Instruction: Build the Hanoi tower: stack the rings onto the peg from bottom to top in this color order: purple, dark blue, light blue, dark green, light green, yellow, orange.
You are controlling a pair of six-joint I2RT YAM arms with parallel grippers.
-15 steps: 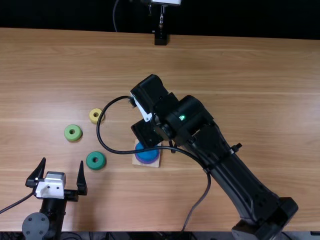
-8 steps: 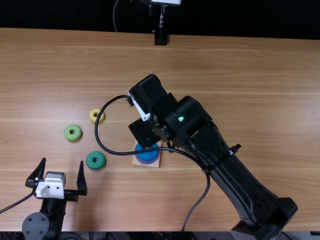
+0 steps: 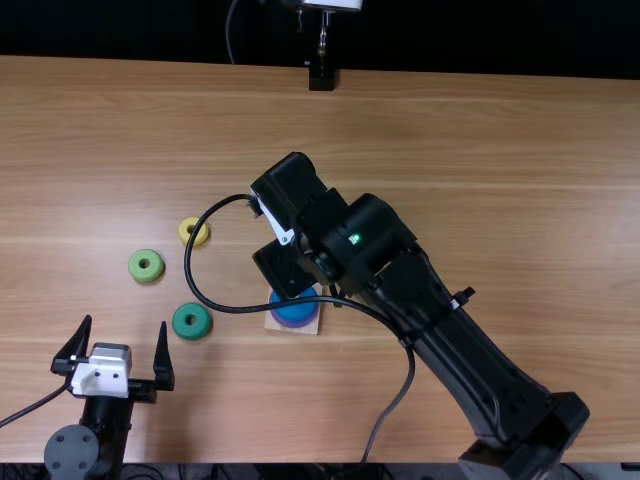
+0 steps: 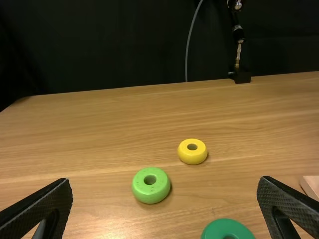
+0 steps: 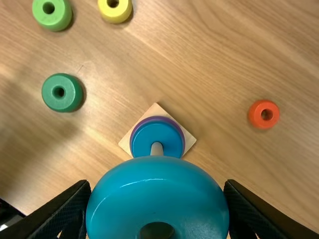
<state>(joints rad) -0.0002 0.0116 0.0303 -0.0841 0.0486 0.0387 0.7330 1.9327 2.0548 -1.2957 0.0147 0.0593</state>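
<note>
In the top view my left gripper point(image 3: 126, 324) stands open at the near left; its fingertips in the left wrist view point(image 4: 165, 181) are wide apart. My right gripper point(image 3: 282, 264) is over the wooden base point(image 3: 274, 324). In the right wrist view, the right gripper point(image 5: 157, 186) is shut on the light blue ring point(image 5: 159, 196), held above the peg point(image 5: 156, 149), which stays uncovered at its tip. Around the peg lie the dark blue ring point(image 5: 164, 133) and, under it, the purple ring point(image 5: 158, 118). The dark green point(image 5: 62, 92), light green point(image 5: 52, 13), yellow point(image 5: 115, 9) and orange point(image 5: 263, 114) rings lie loose.
The right arm's black cable point(image 3: 240, 306) loops over the table between the base and the loose rings. A black stand point(image 3: 321, 76) is at the table's far edge point(image 3: 450, 76).
In the top view my right arm has shifted slightly left, its cable along with it. The left arm and the loose rings have stayed put.
</note>
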